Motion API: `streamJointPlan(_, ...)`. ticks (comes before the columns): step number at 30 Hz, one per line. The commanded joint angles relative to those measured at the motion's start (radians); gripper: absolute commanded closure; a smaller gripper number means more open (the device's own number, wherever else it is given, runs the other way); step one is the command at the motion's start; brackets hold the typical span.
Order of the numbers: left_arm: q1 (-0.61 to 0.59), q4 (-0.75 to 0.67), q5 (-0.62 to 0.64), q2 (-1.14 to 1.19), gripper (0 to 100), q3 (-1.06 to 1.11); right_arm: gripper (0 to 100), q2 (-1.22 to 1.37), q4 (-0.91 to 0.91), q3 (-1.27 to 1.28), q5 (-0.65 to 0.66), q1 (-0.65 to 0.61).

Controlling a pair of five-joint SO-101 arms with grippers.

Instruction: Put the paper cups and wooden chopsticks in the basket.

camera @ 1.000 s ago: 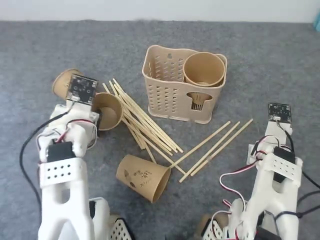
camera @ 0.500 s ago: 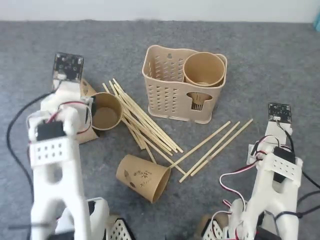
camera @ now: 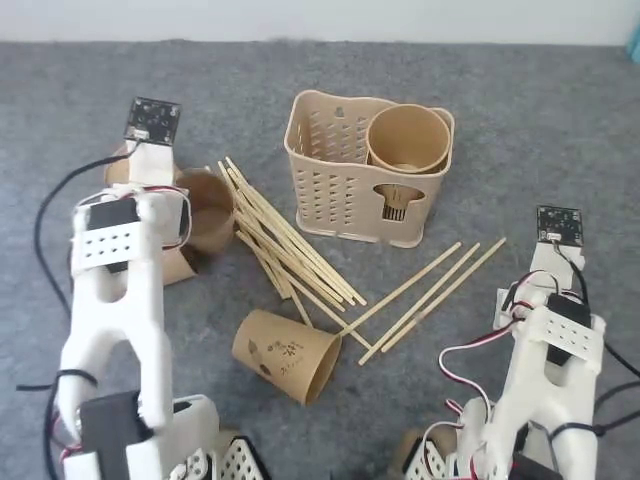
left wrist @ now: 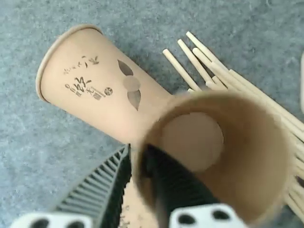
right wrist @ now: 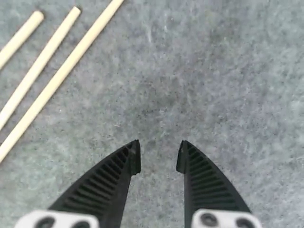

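In the high view, the left arm (camera: 115, 270) stands at the near left of the grey carpeted table (camera: 560, 120). A brown paper cup (camera: 208, 208) sits tilted at its tip, beside a loose heap of pale wooden chopsticks (camera: 285, 240). The beige perforated plastic basket (camera: 335, 180) lies beyond that heap, toward the table's middle. A second brown paper cup (camera: 408, 140) stands upright in the half of the basket farther from the left arm, and the nearer half looks free. I judge that the coming move turns on this: the cup at the arm's tip must cross the heap to that free half. A leaf-printed paper cup (camera: 285, 355) lies on its side near the front. Three separate chopsticks (camera: 430, 290) lie between it and the right arm (camera: 550, 340), which is the nearer arm to them. Their long axes run diagonally from near left to far right.

In the left wrist view, the left gripper (left wrist: 137, 151) pinches that cup's wall at the rim, one finger inside the mouth and one outside. The camera looks down the cup to its base, so the cup's long axis runs straight out from the gripper. Another leaf-printed cup (left wrist: 95, 80) lies on its side just behind, touching or nearly so.

In the right wrist view, the right gripper (right wrist: 159, 145) hangs over bare carpet, jaws parted with nothing between them. The three chopsticks lie off to one side, apart from it.
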Motion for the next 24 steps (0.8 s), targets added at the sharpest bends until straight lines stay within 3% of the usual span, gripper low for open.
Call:
streamJointPlan(1, 0.028, 0.049, 0.014, -0.029, 99, -0.068, 86.2, -0.038, -0.019, -0.003, 0.023, 0.012)
streamJointPlan(12, 0.029, 0.368, 0.422, -0.057, 99, -0.372, 86.2, -0.038, -0.021, -0.003, 0.023, 0.012)
streamJointPlan(24, 0.083, 0.664, 0.643, -0.057, 99, -0.858, 86.2, -0.036, -0.021, -0.003, 0.023, 0.012)
